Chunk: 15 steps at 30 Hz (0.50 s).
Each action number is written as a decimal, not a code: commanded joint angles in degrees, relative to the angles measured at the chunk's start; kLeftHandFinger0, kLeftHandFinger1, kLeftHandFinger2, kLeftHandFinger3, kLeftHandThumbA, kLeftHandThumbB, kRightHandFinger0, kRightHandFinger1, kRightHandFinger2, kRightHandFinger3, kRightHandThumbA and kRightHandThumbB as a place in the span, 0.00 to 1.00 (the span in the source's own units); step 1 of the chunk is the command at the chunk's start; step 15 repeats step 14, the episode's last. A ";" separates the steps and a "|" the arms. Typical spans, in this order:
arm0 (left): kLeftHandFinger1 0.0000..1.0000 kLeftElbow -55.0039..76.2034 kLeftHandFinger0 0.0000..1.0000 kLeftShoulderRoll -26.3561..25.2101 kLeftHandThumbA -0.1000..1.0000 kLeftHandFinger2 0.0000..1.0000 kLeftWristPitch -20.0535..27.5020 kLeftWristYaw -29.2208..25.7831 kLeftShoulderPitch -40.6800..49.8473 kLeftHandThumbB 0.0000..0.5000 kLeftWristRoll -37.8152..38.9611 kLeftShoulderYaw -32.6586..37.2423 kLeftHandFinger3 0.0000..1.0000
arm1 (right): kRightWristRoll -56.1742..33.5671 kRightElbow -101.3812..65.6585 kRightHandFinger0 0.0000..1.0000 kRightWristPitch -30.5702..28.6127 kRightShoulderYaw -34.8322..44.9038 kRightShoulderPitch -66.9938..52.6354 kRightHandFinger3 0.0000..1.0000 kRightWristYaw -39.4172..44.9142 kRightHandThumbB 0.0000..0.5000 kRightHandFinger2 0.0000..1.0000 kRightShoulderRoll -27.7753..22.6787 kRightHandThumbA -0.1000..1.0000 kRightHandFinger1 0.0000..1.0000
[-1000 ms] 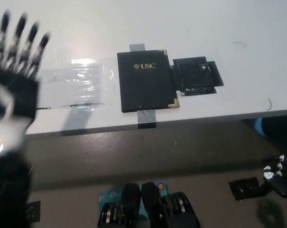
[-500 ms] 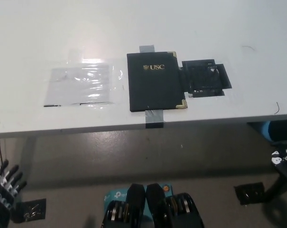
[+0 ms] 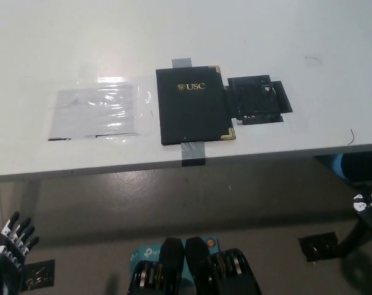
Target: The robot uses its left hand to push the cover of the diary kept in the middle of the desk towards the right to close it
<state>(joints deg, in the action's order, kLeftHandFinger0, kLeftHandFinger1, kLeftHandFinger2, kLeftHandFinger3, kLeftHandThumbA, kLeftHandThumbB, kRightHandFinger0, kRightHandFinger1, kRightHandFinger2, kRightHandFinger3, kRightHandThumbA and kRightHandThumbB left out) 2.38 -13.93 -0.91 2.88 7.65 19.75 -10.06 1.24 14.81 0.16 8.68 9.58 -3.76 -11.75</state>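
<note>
The diary (image 3: 193,104) lies shut in the middle of the white desk (image 3: 81,43), its dark cover up with gold "USC" lettering and gold corners. Grey tape (image 3: 192,152) holds it at the near and far edges. My left hand (image 3: 12,238) hangs low at the bottom left, below the desk edge, fingers spread and holding nothing. Only a sliver of my right hand (image 3: 369,206) shows at the right edge, below the desk; its fingers cannot be made out.
A clear plastic sheet (image 3: 96,112) is taped flat to the desk left of the diary. A patch of black tape (image 3: 257,99) sits right of it. Two flat black squares lie on the floor below.
My left hand dropped from above the desk's left side to below the desk edge a second ago and has stayed low. The camera shifted slightly. The diary has not moved.
</note>
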 commanded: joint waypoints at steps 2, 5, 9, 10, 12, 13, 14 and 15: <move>1.00 -1.30 1.00 0.74 1.00 1.00 4.57 -0.16 -1.06 0.63 -1.88 -1.83 1.00 | -0.76 0.07 0.00 -1.59 0.67 2.46 0.46 -0.26 0.57 0.14 -0.45 0.40 0.00; 1.00 -2.12 1.00 1.42 1.00 1.00 4.64 0.17 -1.70 0.67 -0.85 -2.73 1.00 | -0.76 0.34 0.00 -2.19 0.60 2.53 0.45 -0.16 0.56 0.14 -0.48 0.40 0.00; 1.00 -3.41 1.00 1.83 1.00 1.00 5.30 0.83 -2.69 0.68 -0.18 -3.86 1.00 | -0.18 1.16 0.00 -3.55 0.26 2.73 0.44 -0.22 0.55 0.14 -0.69 0.40 0.00; 1.00 -3.87 1.00 1.84 1.00 1.00 5.40 0.98 -3.00 0.72 0.05 -4.12 1.00 | -0.26 1.26 0.00 -3.32 0.35 2.79 0.44 -0.30 0.57 0.14 -0.63 0.41 0.00; 1.00 -4.33 1.00 2.07 1.00 1.00 5.63 0.91 -3.23 0.73 -0.25 -4.33 1.00 | 0.07 1.18 0.00 -3.55 0.32 2.43 0.44 -0.52 0.56 0.14 -0.68 0.41 0.00; 1.00 -4.17 1.00 2.28 1.00 1.00 4.79 0.26 -3.27 0.73 -0.61 -4.41 1.00 | -0.44 1.07 0.00 -3.30 0.50 2.43 0.44 -0.29 0.56 0.14 -0.57 0.40 0.00; 1.00 -4.18 1.00 2.23 1.00 1.00 4.76 0.26 -3.21 0.74 -1.02 -4.28 1.00 | -0.47 0.99 0.00 -3.12 0.49 2.41 0.45 -0.25 0.56 0.14 -0.57 0.41 0.00; 1.00 -4.18 1.00 2.23 1.00 1.00 4.76 0.26 -3.21 0.74 -1.02 -4.28 1.00 | -0.47 0.99 0.00 -3.12 0.49 2.41 0.45 -0.25 0.56 0.14 -0.57 0.41 0.00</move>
